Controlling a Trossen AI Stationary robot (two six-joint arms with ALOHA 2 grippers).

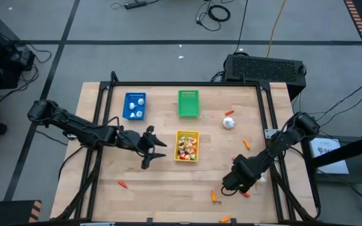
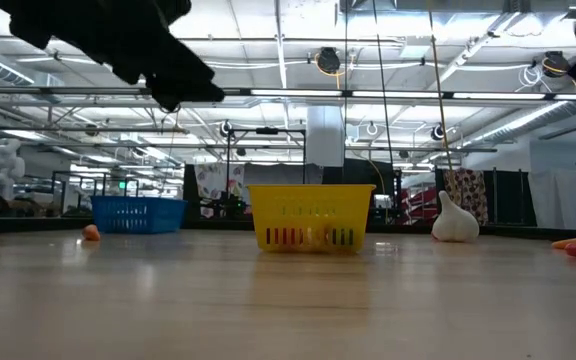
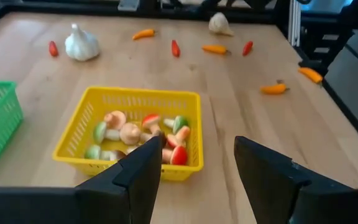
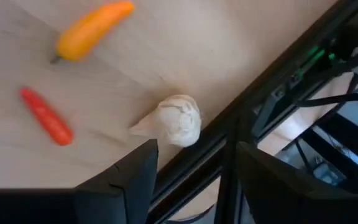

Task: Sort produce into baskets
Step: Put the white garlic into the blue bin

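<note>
The yellow basket (image 1: 187, 145) sits mid-table and holds several mushroom-like and red and green pieces (image 3: 143, 132). The blue basket (image 1: 134, 105) holds white bulbs; the green basket (image 1: 189, 103) stands to its right. My left gripper (image 1: 159, 145) hovers open and empty just left of the yellow basket (image 3: 135, 134). My right gripper (image 1: 231, 185) is open and empty at the near right. In the right wrist view (image 4: 197, 152) it is over a white bulb (image 4: 173, 119) that lies on the table against the frame rail, beside a red piece (image 4: 45, 115) and an orange piece (image 4: 92, 28).
Loose produce lies on the table: a white bulb (image 1: 229, 123) with a red piece (image 1: 229, 113) at the far right, orange pieces (image 1: 246, 144) (image 1: 213, 196) (image 1: 225, 220), and a red piece (image 1: 123, 184) near left. A black frame (image 1: 270, 125) edges the table.
</note>
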